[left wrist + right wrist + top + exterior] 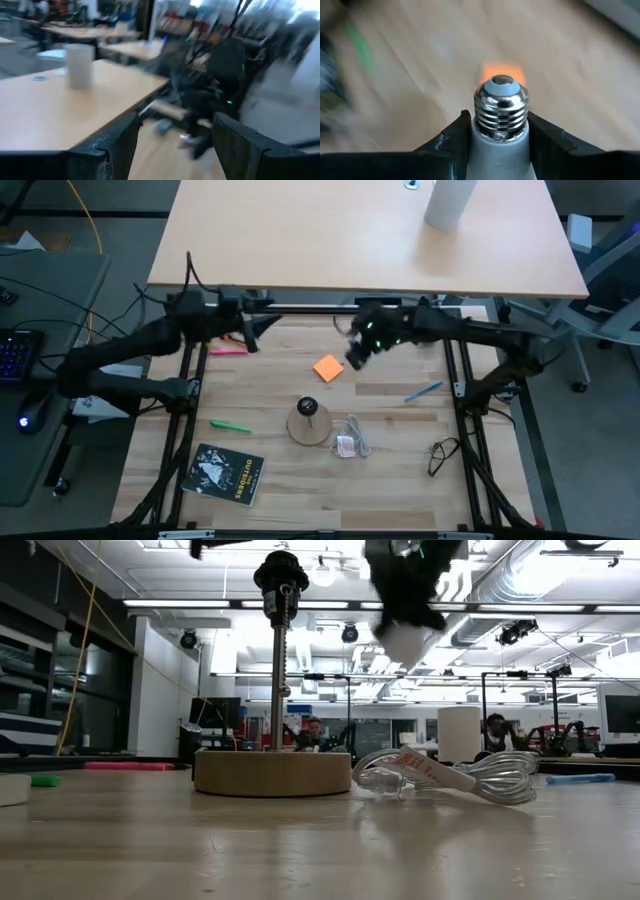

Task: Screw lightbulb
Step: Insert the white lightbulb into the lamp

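Pale wood table [400,480] carries a round wooden lamp base [308,423]. Above the orange note [328,367], the right gripper [358,356] clamps the lightbulb [500,117], threads forward. The left gripper [250,332] moves, fingers apart and empty. Misalignment could cross-thread the socket [280,572]. Only the right wrist view shows the threads.

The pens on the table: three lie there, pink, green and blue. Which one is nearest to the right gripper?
The blue pen, lying on the right gripper's side of the table. The pink pen lies under the left arm, and the green pen lies near the book.
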Controlling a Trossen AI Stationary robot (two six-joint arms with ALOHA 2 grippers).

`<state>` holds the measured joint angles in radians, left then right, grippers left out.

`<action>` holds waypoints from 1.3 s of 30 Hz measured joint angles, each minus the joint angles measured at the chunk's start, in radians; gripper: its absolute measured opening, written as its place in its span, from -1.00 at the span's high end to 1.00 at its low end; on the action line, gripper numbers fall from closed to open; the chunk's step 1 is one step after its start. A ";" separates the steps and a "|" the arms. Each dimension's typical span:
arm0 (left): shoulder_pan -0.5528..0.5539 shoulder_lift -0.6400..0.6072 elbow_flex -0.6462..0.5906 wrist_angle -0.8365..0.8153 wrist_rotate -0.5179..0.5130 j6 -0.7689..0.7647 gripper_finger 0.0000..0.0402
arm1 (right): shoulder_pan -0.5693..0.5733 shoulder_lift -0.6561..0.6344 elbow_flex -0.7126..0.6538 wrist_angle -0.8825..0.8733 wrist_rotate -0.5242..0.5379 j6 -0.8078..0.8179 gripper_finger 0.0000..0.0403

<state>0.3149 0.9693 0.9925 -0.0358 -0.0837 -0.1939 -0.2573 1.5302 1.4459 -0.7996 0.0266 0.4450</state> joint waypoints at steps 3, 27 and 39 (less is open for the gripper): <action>0.000 0.034 -0.119 0.241 0.037 -0.159 -0.14 | 0.000 -0.029 0.071 0.144 0.016 0.002 0.26; 0.000 0.258 0.079 0.442 0.352 -0.142 -0.51 | 0.042 -0.030 0.293 0.439 -0.199 -0.110 0.21; 0.030 0.271 0.217 0.244 0.401 -0.056 -0.52 | 0.075 -0.004 0.292 0.402 -0.182 -0.283 0.21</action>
<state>0.3445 1.2408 1.2097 0.2086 0.3169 -0.2501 -0.1819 1.5267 1.7378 -0.3976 -0.1551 0.1616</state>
